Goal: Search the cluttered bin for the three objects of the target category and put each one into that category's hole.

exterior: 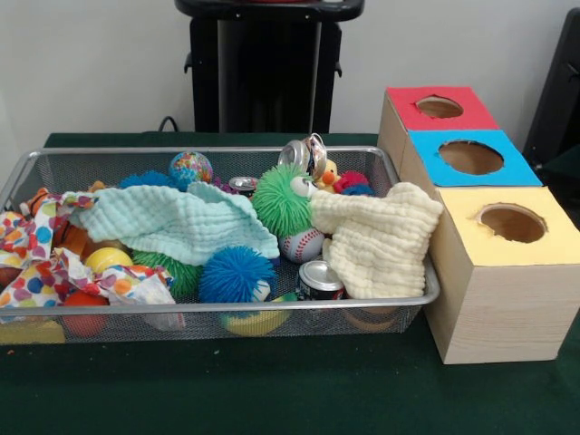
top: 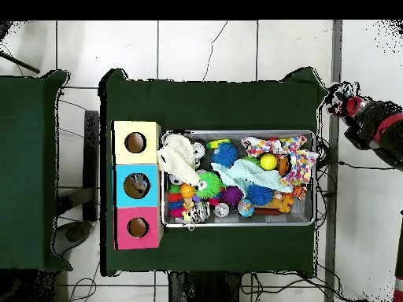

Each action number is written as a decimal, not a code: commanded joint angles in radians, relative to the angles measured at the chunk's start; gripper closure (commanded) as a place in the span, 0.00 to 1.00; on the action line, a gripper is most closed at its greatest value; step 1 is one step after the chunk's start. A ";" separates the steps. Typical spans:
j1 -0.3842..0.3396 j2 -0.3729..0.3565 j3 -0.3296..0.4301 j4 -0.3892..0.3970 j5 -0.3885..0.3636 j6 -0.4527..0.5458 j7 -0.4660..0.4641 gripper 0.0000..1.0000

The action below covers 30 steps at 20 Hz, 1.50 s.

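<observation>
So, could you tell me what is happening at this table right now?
Nothing is being handled yet. The wire bin is full of spiky balls, a baseball, cans and cloths. Beside it stand three wooden boxes, each with a hole: red, blue and yellow. The arm is off beside the table; its hand is not clear.

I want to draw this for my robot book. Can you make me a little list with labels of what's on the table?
bin: wire mesh basket, full of toys
cloths: mint cloth, cream cloth, spotty cloth
fuzzy balls: green, blue
other toys: baseball, cans
boxes: red, blue, yellow, each with a round hole on top
box position: in a row beside the bin
gripper: not in view
</observation>
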 commanded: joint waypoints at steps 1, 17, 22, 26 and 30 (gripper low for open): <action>0.037 -0.038 0.015 -0.100 0.027 0.174 -0.382 1.00; 0.089 -0.124 0.010 -0.177 0.078 0.286 -0.355 1.00; 0.109 -0.174 0.013 -0.214 0.107 0.342 -0.335 1.00; 0.139 -0.202 0.003 -0.289 0.114 0.432 -0.346 1.00; 0.163 -0.214 -0.008 -0.362 0.110 0.513 -0.348 1.00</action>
